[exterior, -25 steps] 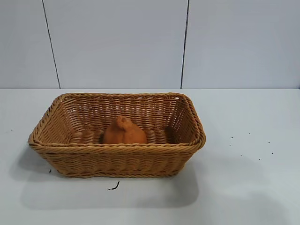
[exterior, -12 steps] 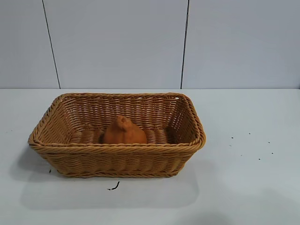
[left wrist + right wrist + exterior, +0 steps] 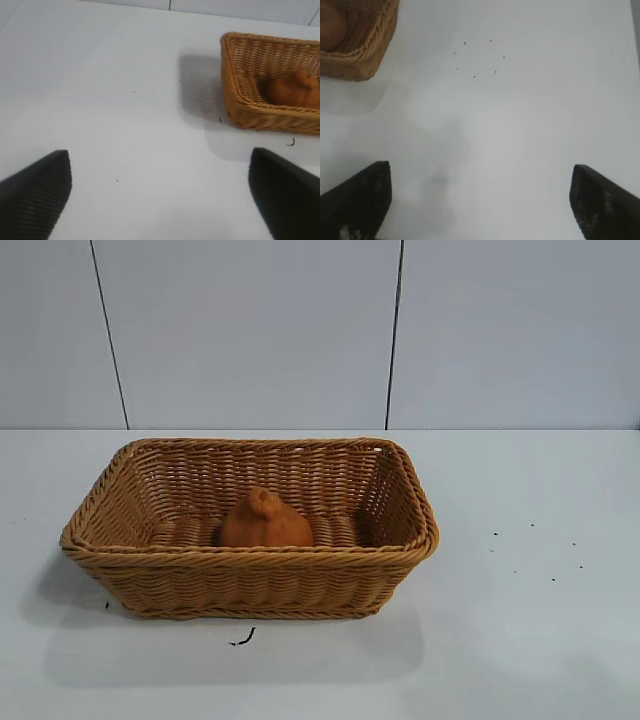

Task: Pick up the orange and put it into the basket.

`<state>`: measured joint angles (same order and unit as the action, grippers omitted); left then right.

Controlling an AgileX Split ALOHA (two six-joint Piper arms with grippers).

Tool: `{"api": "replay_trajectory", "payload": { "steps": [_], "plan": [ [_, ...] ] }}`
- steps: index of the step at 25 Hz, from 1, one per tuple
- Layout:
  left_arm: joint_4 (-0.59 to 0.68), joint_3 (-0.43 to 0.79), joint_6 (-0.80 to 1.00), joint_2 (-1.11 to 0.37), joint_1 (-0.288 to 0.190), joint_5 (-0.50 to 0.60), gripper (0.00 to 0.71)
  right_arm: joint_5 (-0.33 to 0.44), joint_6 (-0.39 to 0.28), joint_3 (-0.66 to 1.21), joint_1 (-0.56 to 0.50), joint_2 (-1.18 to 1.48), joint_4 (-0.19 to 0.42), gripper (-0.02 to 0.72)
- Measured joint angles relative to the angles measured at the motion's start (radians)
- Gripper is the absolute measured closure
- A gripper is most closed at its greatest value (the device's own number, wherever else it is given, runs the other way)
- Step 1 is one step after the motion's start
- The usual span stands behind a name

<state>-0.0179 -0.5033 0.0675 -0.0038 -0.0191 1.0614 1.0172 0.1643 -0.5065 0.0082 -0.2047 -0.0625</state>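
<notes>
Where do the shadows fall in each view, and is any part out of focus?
Exterior view: the tan woven wicker basket casts a soft shadow on the white table in front of it. Left wrist view: its shadow lies beside it; the dull-orange lumpy orange looks slightly soft. Right wrist view: a faint grey shadow on the table; the near fingertips are blurred.

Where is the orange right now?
In the exterior view the orange sits inside the basket, on its floor near the middle, close behind the front wall. No gripper is touching it.
</notes>
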Motion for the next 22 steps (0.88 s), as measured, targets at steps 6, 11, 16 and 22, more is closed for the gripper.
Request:
{"api": "replay_trajectory", "payload": {
  "steps": [6, 11, 16, 22],
  "plan": [
    [0.000, 0.000, 0.000, 0.000, 0.000, 0.000, 0.018, 0.002, 0.000, 0.000, -0.004, 0.201, -0.002, 0.008],
    [0.000, 0.000, 0.000, 0.000, 0.000, 0.000, 0.018, 0.004, 0.000, 0.000, -0.003, 0.209, -0.009, 0.008],
    [0.000, 0.000, 0.000, 0.000, 0.000, 0.000, 0.018, 0.004, 0.000, 0.000, -0.003, 0.209, -0.011, 0.008],
    [0.000, 0.000, 0.000, 0.000, 0.000, 0.000, 0.018, 0.004, 0.000, 0.000, -0.003, 0.209, -0.011, 0.008]
  ]
}}
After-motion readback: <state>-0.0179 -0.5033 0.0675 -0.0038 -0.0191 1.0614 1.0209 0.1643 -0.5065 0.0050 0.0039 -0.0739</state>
